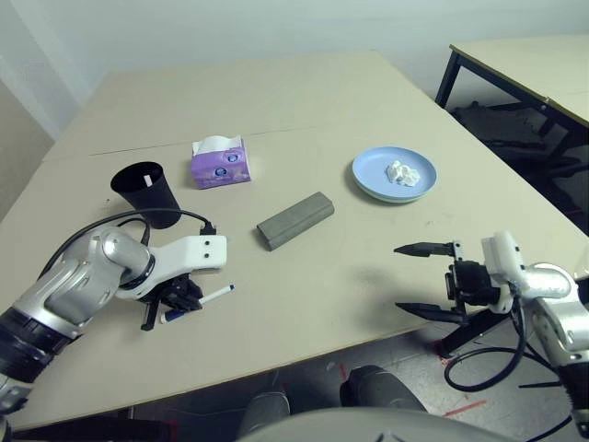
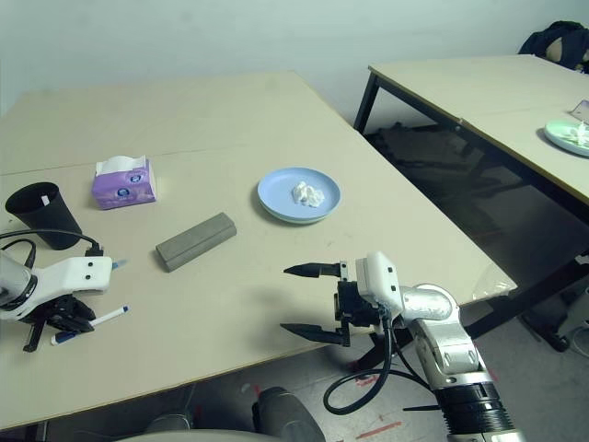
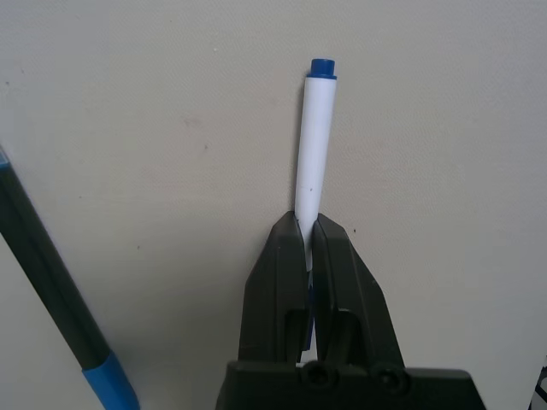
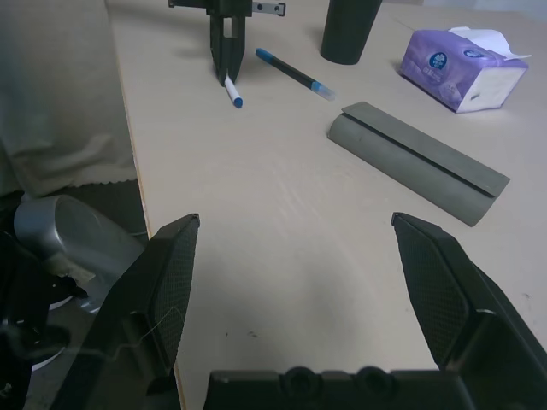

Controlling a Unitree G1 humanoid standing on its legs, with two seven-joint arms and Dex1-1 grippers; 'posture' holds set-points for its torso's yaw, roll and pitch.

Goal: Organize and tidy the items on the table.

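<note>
the left claw (image 3: 309, 248) is closed on the white pen (image 3: 316, 145), near the left front of the bench (image 1: 304, 318). the black pen (image 4: 295, 73) lies beside it. the right claw (image 1: 433, 278) is wide and unloaded, at the near right edge. the grey glasses case (image 1: 295, 220) rests mid-bench, with the tissue pack (image 1: 221, 164) and black cup (image 1: 147, 193) to its left. far right: blue plate (image 1: 394, 173), stacked on another plate, bearing the white tissue wad (image 1: 402, 173).
</note>
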